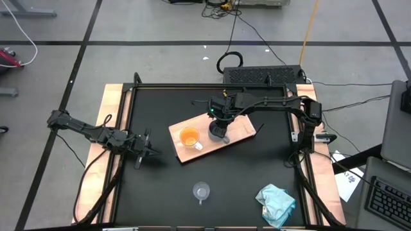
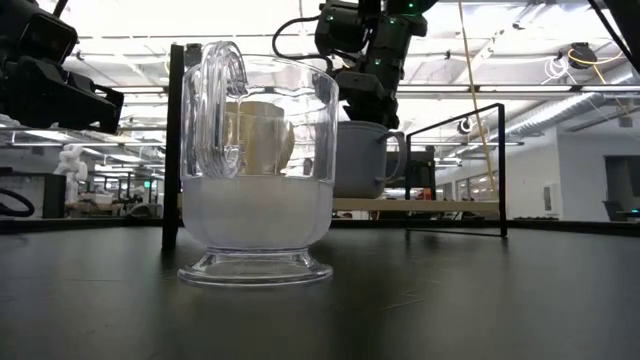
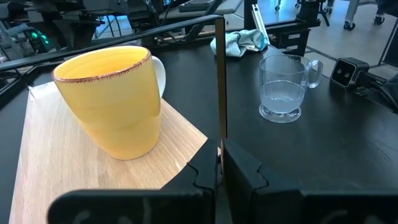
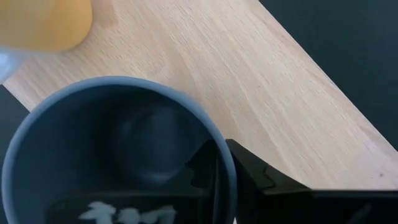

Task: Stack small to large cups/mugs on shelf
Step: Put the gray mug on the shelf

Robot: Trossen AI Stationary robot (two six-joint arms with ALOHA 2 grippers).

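The right gripper pinches the rim of the blue-grey mug, one finger inside, one outside. That mug stands on the wood board, just beside the orange mug; both look empty. The left gripper, jaws closed on nothing, hangs off the board's left edge over bare black table. The glass cup stands well apart from the board, a teal cloth to its right
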